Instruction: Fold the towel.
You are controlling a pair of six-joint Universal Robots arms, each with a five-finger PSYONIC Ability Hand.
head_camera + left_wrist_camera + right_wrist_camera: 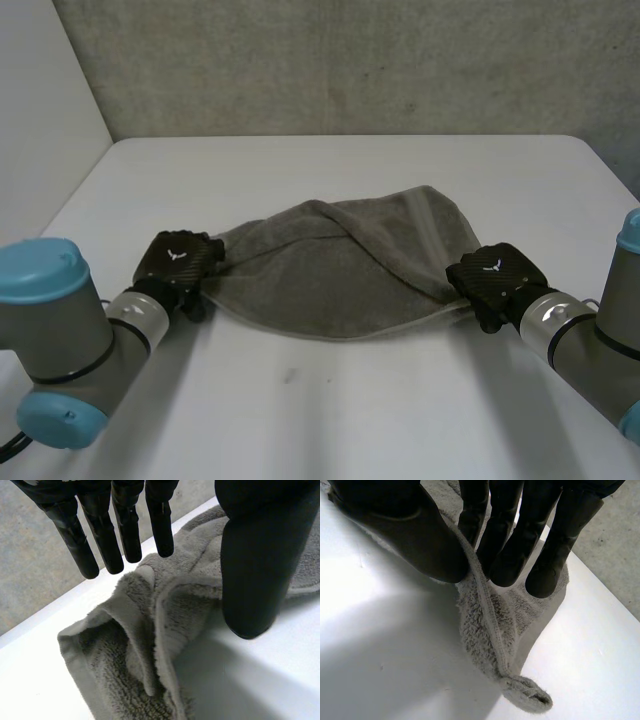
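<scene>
A grey towel [345, 260] lies folded over on the white table [330, 400], rumpled at both ends. My left hand [178, 262] hovers at the towel's left end. Its fingers [105, 535] are straight and spread from the thumb [260, 565], and the crumpled towel corner [135, 630] lies loose on the table below them. My right hand [495, 278] is at the towel's right end. There its thumb [415, 535] and fingers [510, 540] pinch the towel's hemmed edge [487, 615], and the corner tip [527, 695] trails out on the table.
A grey wall [340, 60] stands behind the table's far edge. Bare tabletop lies in front of the towel, between my two arms.
</scene>
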